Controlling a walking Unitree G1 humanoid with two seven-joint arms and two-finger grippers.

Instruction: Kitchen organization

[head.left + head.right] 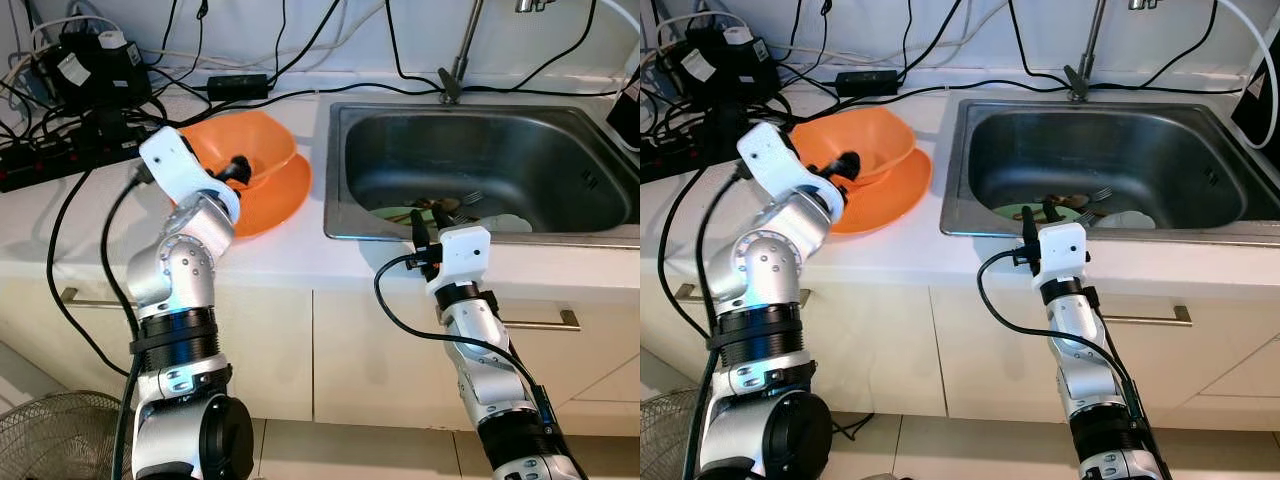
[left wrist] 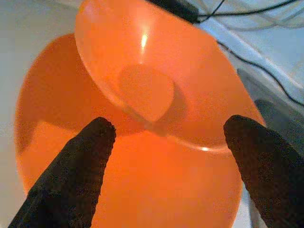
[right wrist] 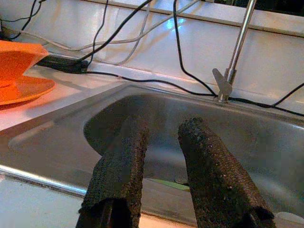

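Note:
An orange bowl (image 1: 245,140) rests tilted on an orange plate (image 1: 275,200) on the white counter, left of the steel sink (image 1: 500,150). My left gripper (image 1: 238,168) hovers at the bowl's near rim. In the left wrist view it (image 2: 171,126) is open, its fingers spread wide either side of the bowl (image 2: 142,71) above the plate (image 2: 166,190). My right gripper (image 1: 420,230) stands at the sink's front edge, pointing into the basin, open (image 3: 164,126) by a narrow gap with nothing between its fingers. In the sink lie a green plate (image 1: 395,212), a fork (image 1: 468,198) and other dishes.
A faucet (image 1: 460,60) rises behind the sink. Black cables, a power strip (image 1: 40,165) and adapters crowd the counter's back left. Cabinet fronts with a handle (image 1: 540,320) lie below, and a fan (image 1: 50,435) stands on the floor at the lower left.

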